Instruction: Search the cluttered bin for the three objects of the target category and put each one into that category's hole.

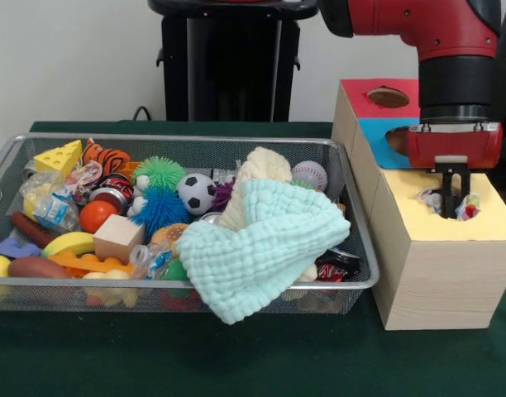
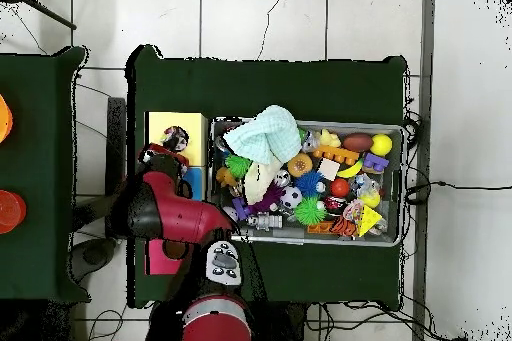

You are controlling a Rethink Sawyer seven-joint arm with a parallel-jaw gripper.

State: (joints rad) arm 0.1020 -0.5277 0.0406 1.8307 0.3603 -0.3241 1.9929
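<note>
Hand (image 1: 453,201) over the yellow-topped hole (image 1: 448,203), wrapper (image 1: 431,199) at its fingers.

The hand is seen lowered onto the yellow panel of the wooden box (image 1: 439,269), and a crumpled printed wrapper is seen around its tips at the hole; whether the fingers are closed on it cannot be told. The wire mesh bin (image 1: 352,273) is placed just beside the box on the green desk (image 1: 236,360), and another clear wrapper (image 1: 50,203) is lying at its left end. A mint knitted cloth (image 1: 261,248) is draped over the front rim.
</note>
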